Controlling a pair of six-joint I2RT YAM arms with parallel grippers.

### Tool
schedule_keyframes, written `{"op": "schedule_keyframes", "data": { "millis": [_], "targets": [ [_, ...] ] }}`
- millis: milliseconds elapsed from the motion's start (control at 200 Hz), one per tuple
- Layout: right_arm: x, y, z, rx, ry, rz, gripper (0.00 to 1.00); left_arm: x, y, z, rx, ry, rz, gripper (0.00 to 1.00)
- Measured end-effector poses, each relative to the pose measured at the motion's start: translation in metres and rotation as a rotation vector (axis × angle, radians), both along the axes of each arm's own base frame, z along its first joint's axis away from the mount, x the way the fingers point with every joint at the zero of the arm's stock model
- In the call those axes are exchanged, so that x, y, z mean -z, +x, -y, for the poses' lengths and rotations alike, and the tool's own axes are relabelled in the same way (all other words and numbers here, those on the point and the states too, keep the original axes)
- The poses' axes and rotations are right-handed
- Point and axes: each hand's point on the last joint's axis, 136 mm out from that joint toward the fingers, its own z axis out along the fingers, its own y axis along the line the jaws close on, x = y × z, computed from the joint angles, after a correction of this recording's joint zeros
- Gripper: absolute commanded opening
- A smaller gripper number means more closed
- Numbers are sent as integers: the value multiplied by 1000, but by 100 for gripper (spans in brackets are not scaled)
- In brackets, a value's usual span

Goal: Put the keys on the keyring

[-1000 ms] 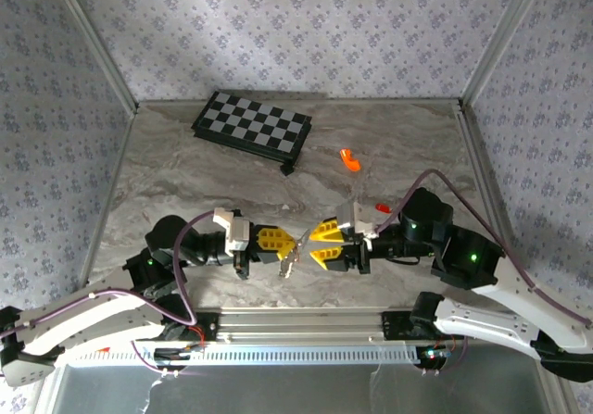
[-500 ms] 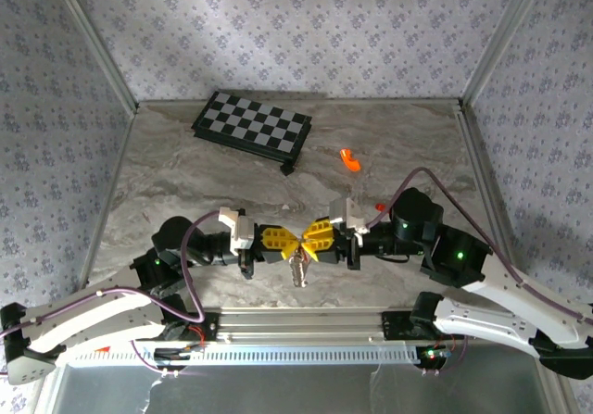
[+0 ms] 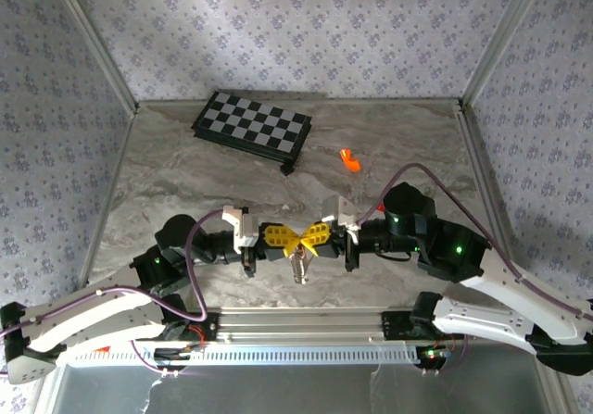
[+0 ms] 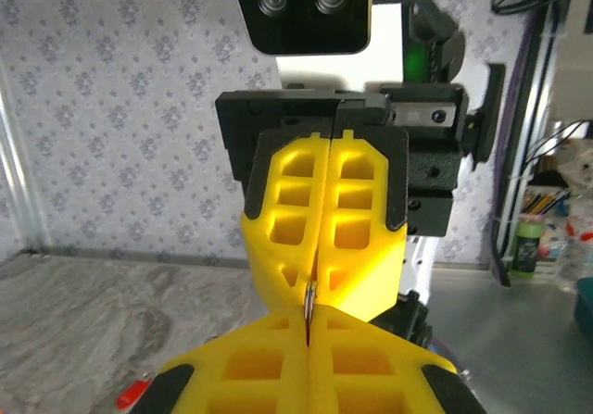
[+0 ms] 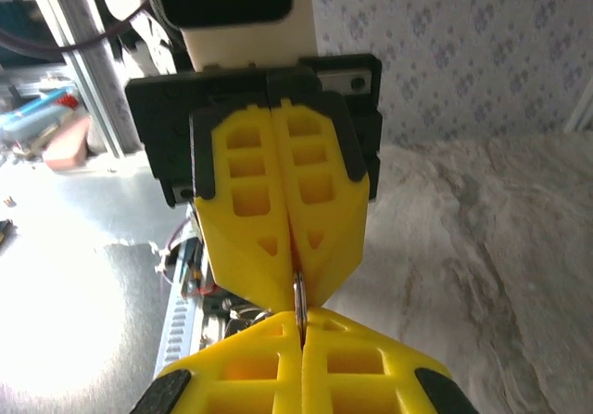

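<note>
Above the table's near middle, my left gripper [image 3: 289, 240] and right gripper [image 3: 310, 239] meet tip to tip. Both are shut on the keyring [image 3: 297, 266], whose silver chain hangs below the yellow fingers. In the left wrist view my left gripper [image 4: 309, 329] pinches a thin silver edge of the keyring [image 4: 310, 299], and the right fingers [image 4: 361, 247] close on it from the other side. The right wrist view has my right gripper [image 5: 301, 329] clamping the keyring [image 5: 298, 294] against the left fingers [image 5: 250, 238]. One small red key [image 4: 130, 396] lies on the table below.
A black-and-white chequered board [image 3: 252, 125] lies at the back left. A bright orange piece [image 3: 349, 159] sits on the marble right of it. Patterned walls close in the table on three sides. A metal rail [image 3: 296, 321] runs along the near edge.
The right gripper moved left and shut on the keyring that the left gripper held. The left arm shifted slightly right, so the yellow fingertips now touch.
</note>
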Motion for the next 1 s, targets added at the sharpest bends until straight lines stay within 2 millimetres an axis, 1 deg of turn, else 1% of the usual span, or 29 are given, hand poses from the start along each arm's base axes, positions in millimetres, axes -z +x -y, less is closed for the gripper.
{"op": "schedule_keyframes", "data": {
  "millis": [45, 225, 300, 475, 580, 685, 835, 999],
  "targets": [
    [0, 2, 0, 7, -38, 0, 0, 1, 3, -1, -22, 26, 9, 15],
    [-1, 9, 0, 7, -188, 12, 0, 5, 11, -6, -81, 124, 42, 17],
    [4, 10, -1, -4, -253, 10, 0, 11, 12, -7, -90, 166, 50, 18],
    [25, 11, -1, -24, -385, -7, 0, 24, 13, -7, -93, 239, 56, 19],
    [32, 12, 1, -22, -422, -11, 0, 32, 14, -4, -88, 267, 52, 19],
    [34, 13, 2, -20, -430, -4, 0, 36, 16, -1, -85, 282, 45, 18],
    [33, 13, 2, -19, -430, -2, 0, 36, 15, 0, -79, 280, 44, 14],
    [33, 12, 0, -23, -429, -1, 0, 35, 13, 2, -64, 273, 43, 12]
  ]
}}
